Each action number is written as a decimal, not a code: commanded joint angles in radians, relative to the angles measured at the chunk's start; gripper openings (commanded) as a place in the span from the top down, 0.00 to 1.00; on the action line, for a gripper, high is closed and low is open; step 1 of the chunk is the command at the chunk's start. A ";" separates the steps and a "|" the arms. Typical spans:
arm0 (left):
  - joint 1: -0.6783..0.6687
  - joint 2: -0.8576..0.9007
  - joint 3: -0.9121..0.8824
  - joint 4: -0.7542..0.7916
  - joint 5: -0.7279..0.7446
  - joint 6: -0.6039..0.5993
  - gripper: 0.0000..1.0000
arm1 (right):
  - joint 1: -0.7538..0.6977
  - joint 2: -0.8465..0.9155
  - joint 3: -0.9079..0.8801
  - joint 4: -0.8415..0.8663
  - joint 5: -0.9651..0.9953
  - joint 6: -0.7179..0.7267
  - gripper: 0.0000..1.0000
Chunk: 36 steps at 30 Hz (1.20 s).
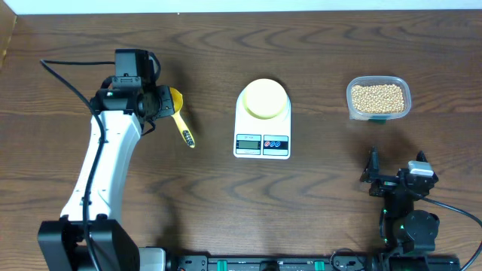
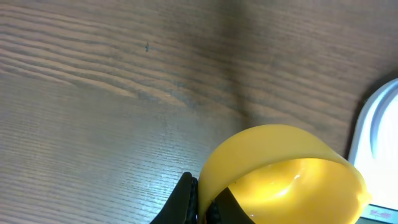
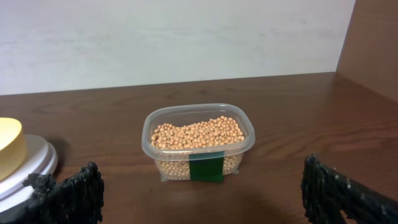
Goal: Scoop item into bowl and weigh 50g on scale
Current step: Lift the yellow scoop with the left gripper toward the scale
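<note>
Beans (image 1: 378,97) fill clear tub (image 1: 379,78) toward tabletop's far right corner. Pale-yellow bowl (image 1: 265,98) sits on white scale (image 1: 262,143) at tabletop centre, display toward near edge. Left gripper (image 1: 162,102) pinches yellow scoop (image 1: 181,120) at cup rim, left of scale. Right gripper (image 1: 397,167) spread wide by near edge, facing tub.

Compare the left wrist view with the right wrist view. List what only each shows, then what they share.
Left wrist only: the yellow scoop, close up, gripped at its rim by the left gripper.
Right wrist only: the clear tub of beans with its green label, the pale-yellow bowl on the scale, the wall, and the right gripper, open wide.
Both: an edge of the white scale and the brown wooden table.
</note>
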 commanded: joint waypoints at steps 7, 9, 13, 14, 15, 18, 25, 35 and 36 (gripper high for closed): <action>0.005 -0.019 0.010 -0.014 -0.002 -0.245 0.92 | 0.009 -0.005 -0.002 -0.004 -0.002 -0.011 0.01; 0.005 -0.019 0.010 -0.029 -0.002 -0.301 0.92 | 0.009 -0.005 -0.002 -0.004 -0.002 -0.011 0.01; 0.005 -0.019 0.010 -0.071 -0.002 -0.420 0.92 | 0.009 -0.005 -0.002 -0.004 -0.002 -0.011 0.01; 0.005 -0.019 0.010 -0.078 -0.002 -0.433 0.92 | 0.009 -0.005 -0.002 -0.004 -0.002 -0.011 0.01; 0.005 -0.019 0.010 -0.082 -0.002 -0.439 0.92 | 0.009 -0.005 -0.002 -0.004 -0.002 -0.011 0.01; 0.005 -0.019 0.010 -0.101 -0.002 -0.439 0.92 | 0.009 -0.005 -0.002 -0.004 -0.002 -0.011 0.01; 0.004 -0.019 0.009 -0.139 -0.002 -0.583 0.92 | 0.009 -0.005 -0.002 -0.003 -0.002 -0.011 0.01; 0.004 -0.019 0.009 -0.194 0.117 -0.875 0.92 | 0.009 -0.005 -0.002 -0.004 -0.002 -0.011 0.01; 0.004 -0.019 0.009 -0.194 0.135 -0.890 0.92 | 0.009 -0.005 -0.001 -0.004 -0.002 -0.011 0.01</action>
